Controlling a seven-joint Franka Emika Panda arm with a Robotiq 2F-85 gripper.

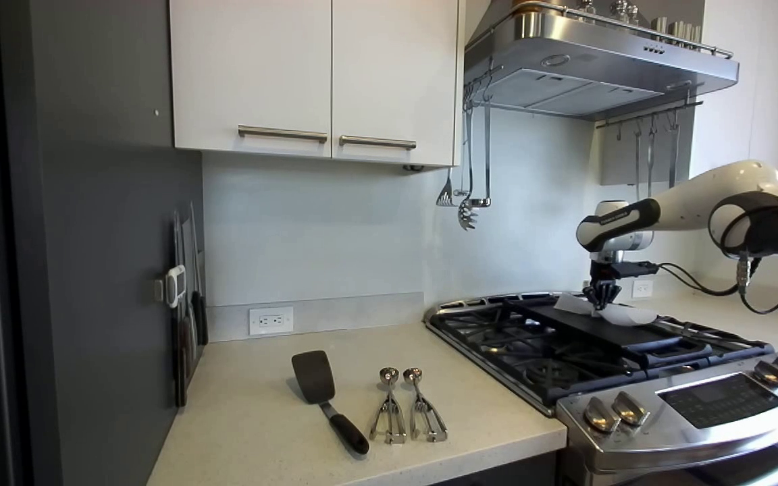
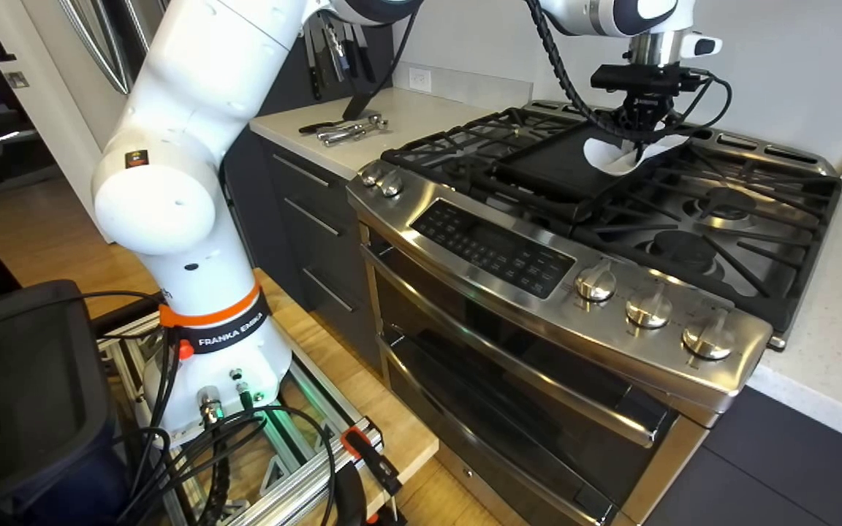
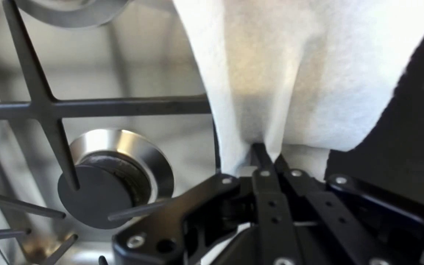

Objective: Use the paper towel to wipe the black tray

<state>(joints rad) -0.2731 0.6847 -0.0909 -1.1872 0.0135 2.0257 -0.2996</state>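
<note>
hand (image 3: 269, 156): fingertips together, clamped on a fold of the paper towel (image 3: 300, 81); it points down over the gas stove (image 2: 494, 248) in both exterior views.
paper towel: nipped at the fingertips; in the wrist view most of the white sheet fans from them toward the top of that view, and a small piece shows just beside them at the right. In both exterior views, 2 flaps spread from the hand on opposite sides.
black tray (image 2: 552, 164): beneath the hand and the paper towel, on the stove; how much of the sheet touches it, I cannot tell.
black grate (image 3: 134, 107): left of the paper towel in the wrist view, with a burner cap (image 3: 94, 200) partly behind it.
knobs (image 2: 650, 308): 5, metal, along the stove's front.
table (image 1: 247, 418): pale, beside the stove; a black spatula (image 1: 318, 385) and 2 squeeze-handle scoops (image 1: 390, 403) lie on it, well apart from the hand.
</note>
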